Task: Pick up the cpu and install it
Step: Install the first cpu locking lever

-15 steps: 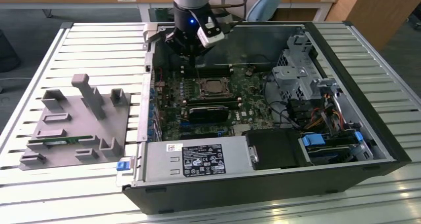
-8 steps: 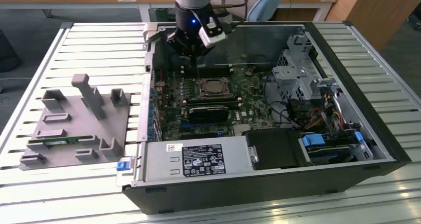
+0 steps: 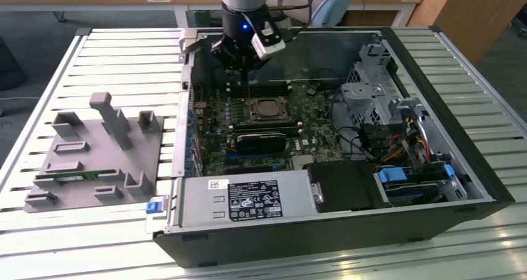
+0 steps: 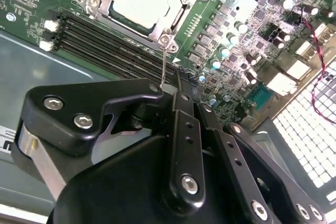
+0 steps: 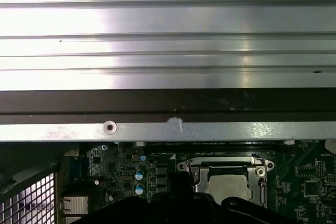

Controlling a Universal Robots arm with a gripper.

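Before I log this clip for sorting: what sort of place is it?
Probably a lab or workshop bench: an open computer case lies on a slatted metal table, a grey parts holder beside it, desks behind.

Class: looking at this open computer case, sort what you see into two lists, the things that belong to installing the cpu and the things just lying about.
Belonging to the job:
cpu, seated in its socket
gripper, above the motherboard

Just lying about:
grey holder tray
power supply
drive cage

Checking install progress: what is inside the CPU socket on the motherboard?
The cpu, silvery top up, sits inside the socket frame in all views. The contacts beneath it are covered. The gripper hovers above.
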